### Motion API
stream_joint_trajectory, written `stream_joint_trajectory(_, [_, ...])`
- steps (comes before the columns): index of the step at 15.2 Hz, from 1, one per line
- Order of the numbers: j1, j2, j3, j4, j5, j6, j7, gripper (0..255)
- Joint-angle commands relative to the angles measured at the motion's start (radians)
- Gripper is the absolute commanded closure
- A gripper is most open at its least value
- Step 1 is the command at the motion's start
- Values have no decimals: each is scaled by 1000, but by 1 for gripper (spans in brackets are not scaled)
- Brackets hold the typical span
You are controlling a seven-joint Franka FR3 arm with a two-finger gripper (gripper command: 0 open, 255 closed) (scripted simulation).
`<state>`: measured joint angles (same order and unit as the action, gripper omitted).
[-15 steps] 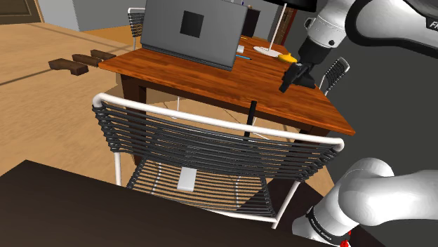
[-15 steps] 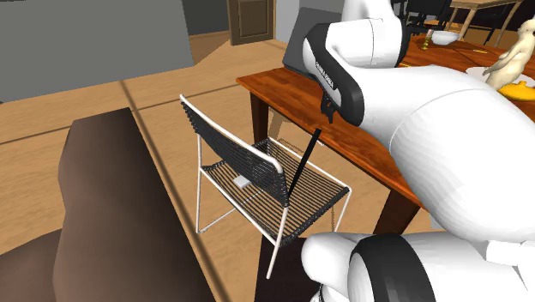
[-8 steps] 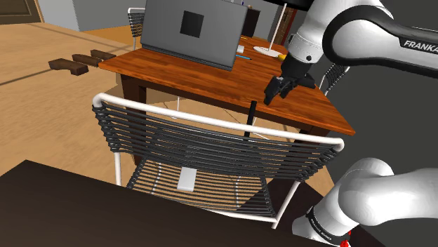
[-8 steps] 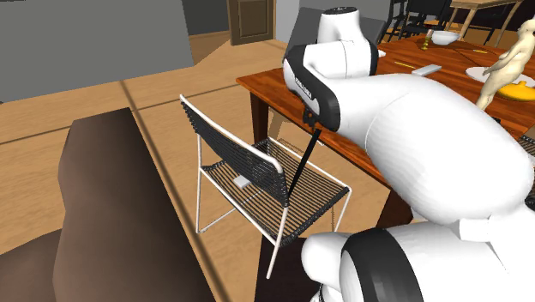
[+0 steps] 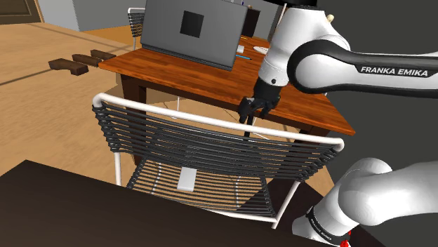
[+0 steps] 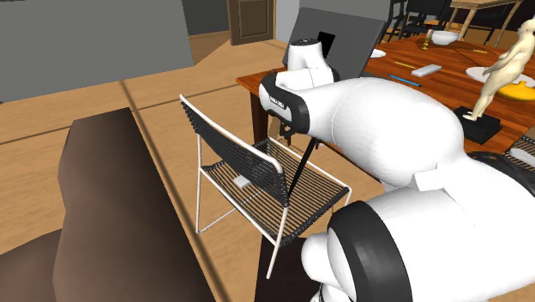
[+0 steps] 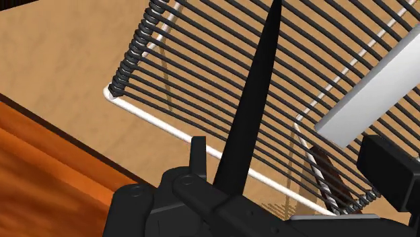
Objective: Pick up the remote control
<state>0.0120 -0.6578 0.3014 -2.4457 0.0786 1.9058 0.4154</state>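
Observation:
The remote control (image 5: 188, 179) is a pale flat bar lying on the seat of a white-framed chair (image 5: 210, 123) with black slats. It also shows on the seat in the second exterior view, remote (image 6: 241, 182), and in the wrist view, remote (image 7: 377, 87). My gripper (image 5: 250, 109) hangs open over the wooden table's (image 5: 210, 77) near edge, just above the chair's backrest and well above the remote. In the wrist view the gripper (image 7: 289, 151) looks down on the seat, fingers apart with nothing between them. A thin black rod (image 5: 251, 123) stands right under it.
A large grey laptop-like panel (image 5: 193, 31) stands on the table. A dark brown surface (image 5: 56, 203) lies in the foreground behind the chair. A second chair (image 5: 337, 70) stands at the table's far side. A human figurine (image 6: 506, 64) stands on the table.
The arm has swung from over the table's right part toward the shoulder view's left and down, to just above the chair's backrest. The gripper has stayed open.

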Motion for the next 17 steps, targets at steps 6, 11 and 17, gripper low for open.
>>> stream_joint_trajectory(6, [-19, 200, 143, 15, 54, 152, 242, 0])
stream_joint_trajectory(11, [-46, 382, 241, 69, 42, 256, 425, 0])
stream_joint_trajectory(17, [-65, 644, 326, 179, -62, 364, 679, 0])
